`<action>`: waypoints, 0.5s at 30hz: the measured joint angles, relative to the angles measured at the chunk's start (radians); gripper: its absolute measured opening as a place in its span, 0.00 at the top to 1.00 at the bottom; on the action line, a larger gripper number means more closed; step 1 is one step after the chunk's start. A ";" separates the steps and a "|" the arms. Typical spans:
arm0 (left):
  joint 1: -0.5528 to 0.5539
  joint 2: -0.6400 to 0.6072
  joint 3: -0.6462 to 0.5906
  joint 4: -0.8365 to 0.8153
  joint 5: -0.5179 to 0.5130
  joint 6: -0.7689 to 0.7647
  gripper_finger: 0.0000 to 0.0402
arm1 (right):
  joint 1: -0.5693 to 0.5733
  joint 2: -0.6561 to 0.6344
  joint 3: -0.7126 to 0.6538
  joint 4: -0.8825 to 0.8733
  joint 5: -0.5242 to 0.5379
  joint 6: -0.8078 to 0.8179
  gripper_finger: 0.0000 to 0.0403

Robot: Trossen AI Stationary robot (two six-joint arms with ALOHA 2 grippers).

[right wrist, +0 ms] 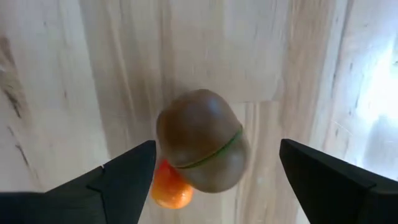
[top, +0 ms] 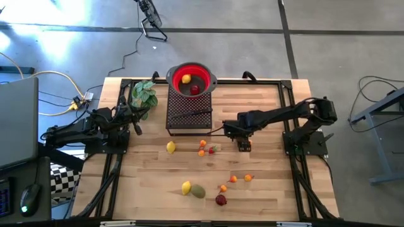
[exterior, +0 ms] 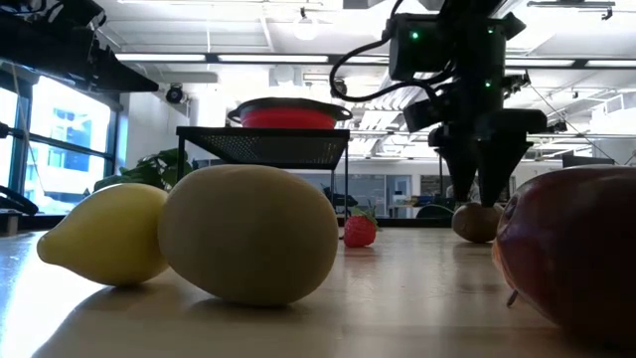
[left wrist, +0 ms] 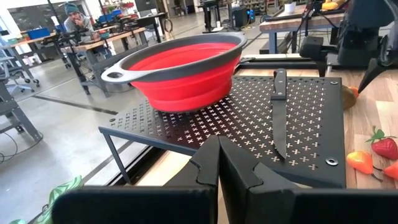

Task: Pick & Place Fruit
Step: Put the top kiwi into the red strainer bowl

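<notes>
Well, the wooden bench carries everything, and the biggest thing on it is the black perforated rack, just to the left of the right pincer and slightly beyond it. A red colander sits on the far end of that rack with a yellow fruit and a dark red one inside, and a black-handled knife lies flat on the rack's mesh beside it. Off past the rack, near the left pincer, a green leafy plant rests at the bench's far-left corner.

The right pincer hangs over the middle of the bench with its fingers spread wide — empty, nothing gripped. Directly beneath it, between the two fingers, lies the brown kiwi, with a small orange fruit touching its side.

The left pincer is closed tight on nothing, parked at the bench's left edge and facing the rack.

The remaining fruit is scattered loose: a lemon and small orange and red pieces to the right pincer's left, and nearer the front edge another lemon, an olive-green fruit, a dark red one and tiny orange ones.
</notes>
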 joint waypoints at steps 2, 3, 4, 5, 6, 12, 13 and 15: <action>0.000 0.000 0.000 0.000 0.000 0.000 1.00 | 0.000 0.000 -0.001 0.001 -0.015 -0.005 0.17; 0.000 0.000 0.000 -0.001 0.000 0.000 1.00 | 0.000 0.000 -0.001 0.001 -0.016 -0.012 0.17; 0.000 0.000 0.000 -0.004 0.000 0.000 1.00 | 0.001 0.000 -0.001 0.001 -0.016 -0.019 0.17; 0.000 0.000 0.000 -0.008 0.000 0.000 1.00 | 0.001 0.000 -0.001 0.001 -0.016 -0.023 0.17; 0.000 0.000 0.000 -0.010 0.000 0.000 1.00 | 0.001 0.000 -0.001 0.001 -0.016 -0.024 0.17; 0.000 0.000 0.000 -0.011 0.000 0.000 1.00 | 0.001 0.000 -0.052 0.073 -0.031 -0.018 0.17; 0.000 0.000 0.000 -0.011 0.000 0.000 1.00 | 0.001 0.000 -0.073 0.094 -0.033 -0.008 0.17; 0.000 0.000 0.000 -0.011 0.000 0.000 1.00 | 0.001 0.000 -0.104 0.114 -0.034 0.002 0.17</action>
